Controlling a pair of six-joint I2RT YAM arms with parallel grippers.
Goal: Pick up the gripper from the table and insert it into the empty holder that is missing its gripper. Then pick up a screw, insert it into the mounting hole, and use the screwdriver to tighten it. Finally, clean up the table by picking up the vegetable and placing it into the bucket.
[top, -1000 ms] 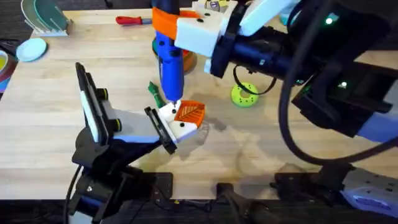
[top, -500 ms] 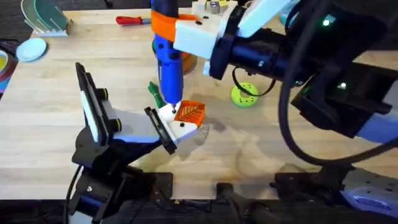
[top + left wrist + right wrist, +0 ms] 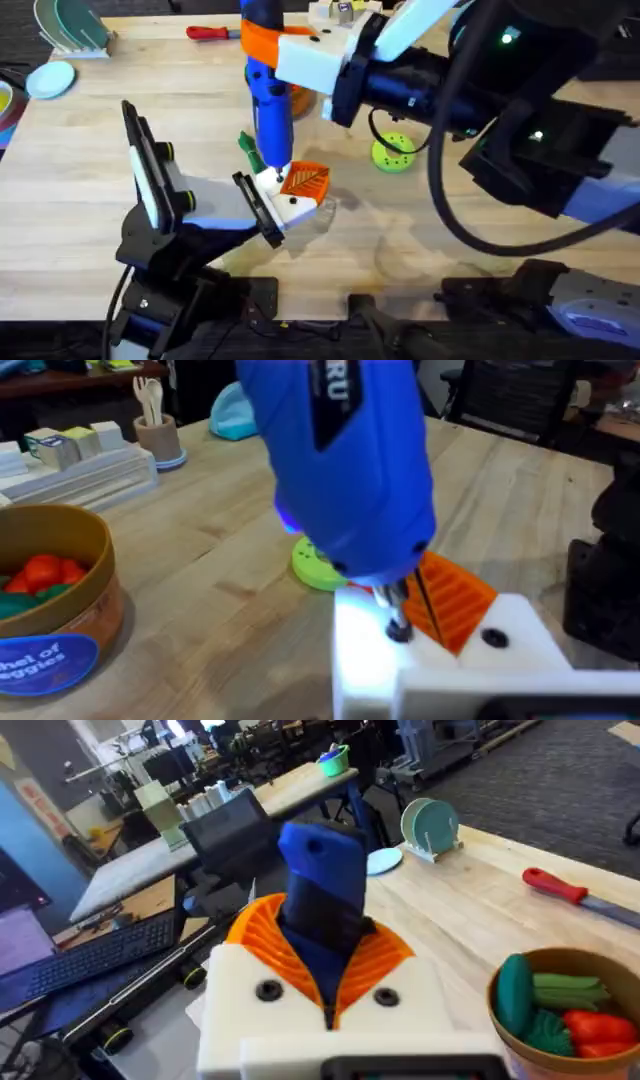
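While the right hand (image 3: 275, 45) pinches the blue screwdriver (image 3: 270, 110), its tip meets the gripper (image 3: 305, 181).

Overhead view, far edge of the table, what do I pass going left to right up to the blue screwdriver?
Light-blue disc → teal plate in its rack → red-handled tool → blue screwdriver.
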